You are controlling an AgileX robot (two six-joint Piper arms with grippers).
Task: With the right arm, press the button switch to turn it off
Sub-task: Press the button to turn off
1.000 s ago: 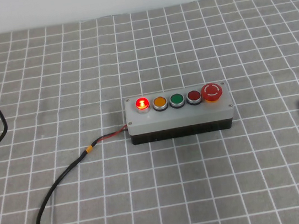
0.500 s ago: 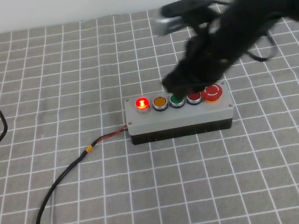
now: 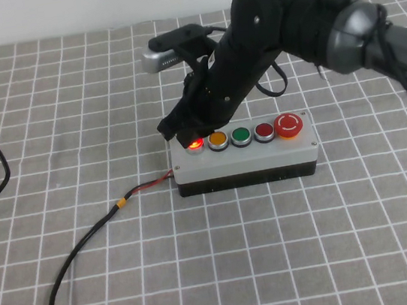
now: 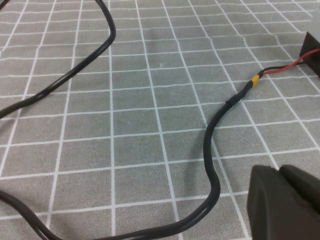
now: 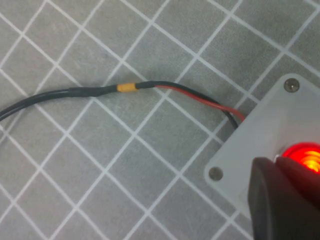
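Observation:
The button switch [image 3: 195,144] glows bright red at the left end of the grey five-button box [image 3: 244,161]. It also shows lit in the right wrist view [image 5: 305,157]. My right gripper [image 3: 179,129] is shut, its tip directly over the lit button, touching or just above it. In the right wrist view the shut black fingers [image 5: 280,200] cover part of the button. My left gripper [image 4: 287,202] is shut and empty, low over the checked cloth to the left of the box, its tip just showing in the bottom left corner of the high view.
Orange [image 3: 218,140], green [image 3: 241,135] and dark red [image 3: 264,131] buttons and a red mushroom button [image 3: 289,124] sit in the row. A black cable [image 3: 74,254] with red wires runs from the box's left end toward the front left.
My right arm swept in from the right, over the box, and came down to the left end. Its tip now sits on the lit red button, which still glows.

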